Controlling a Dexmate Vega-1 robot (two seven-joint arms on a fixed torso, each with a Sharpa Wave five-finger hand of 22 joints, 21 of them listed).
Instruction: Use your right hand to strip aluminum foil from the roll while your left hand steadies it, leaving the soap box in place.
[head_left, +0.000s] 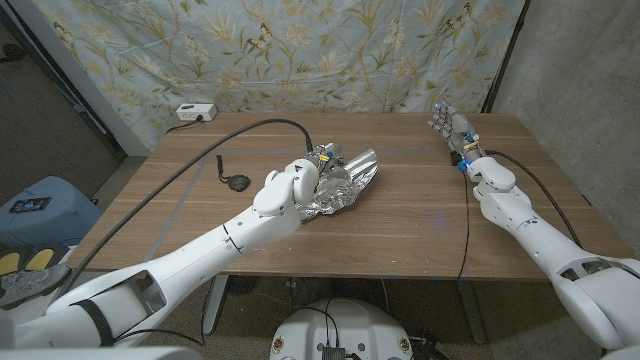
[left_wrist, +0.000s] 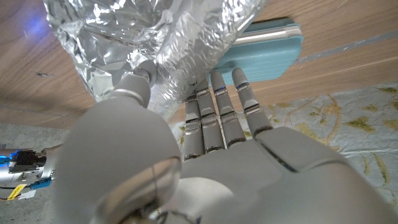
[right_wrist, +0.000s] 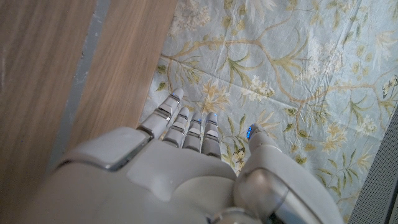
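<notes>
Your left hand (head_left: 292, 190) is already on the crumpled silver aluminium foil roll (head_left: 340, 180) near the middle of the wooden tabletop (head_left: 400, 215), so the steadying half looks under way while the stripping has not begun. In the left wrist view its fingers (left_wrist: 217, 109) lie straight against the foil, thumb on the near side, clasping it between them. The pale blue ribbed soap box (left_wrist: 267, 53) sits just behind the foil, touching or nearly so; I cannot tell which.

Your right hand (head_left: 455, 135) is well apart from the roll, out at the far right edge of the tabletop. It holds nothing; its fingers (right_wrist: 186, 127) reach out fairly straight and close together towards the floral backdrop cloth (right_wrist: 298, 68).

Next, I judge, you need to bring the right arm across to the foil's loose crinkled edge, pinch it, and pull away from the left hand. Keep the pull clear of the soap box, since it lies so close it could be dragged along.
</notes>
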